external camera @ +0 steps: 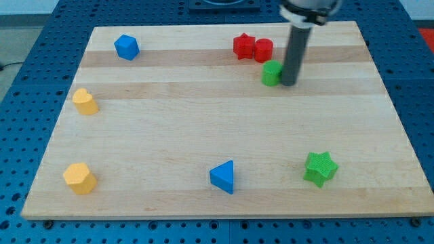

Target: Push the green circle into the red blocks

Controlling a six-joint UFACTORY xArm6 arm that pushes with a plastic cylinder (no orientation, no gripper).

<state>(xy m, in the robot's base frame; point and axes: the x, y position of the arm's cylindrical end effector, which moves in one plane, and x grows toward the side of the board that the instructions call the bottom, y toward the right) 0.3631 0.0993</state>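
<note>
The green circle point(271, 73) stands on the wooden board near the view's top, right of centre. My tip point(288, 83) touches its right side; the dark rod rises from there to the top edge. The red blocks sit just above and left of the green circle: a red star point(243, 46) and a red cylinder point(263, 49), side by side and touching. The green circle lies just below the red cylinder with a small gap between them.
A blue hexagon-like block point(127, 47) is at the top left. Two yellow blocks are at the left: one at mid height point(85, 102), one at the bottom point(79, 177). A blue triangle point(223, 177) and a green star point(320, 168) lie near the bottom edge.
</note>
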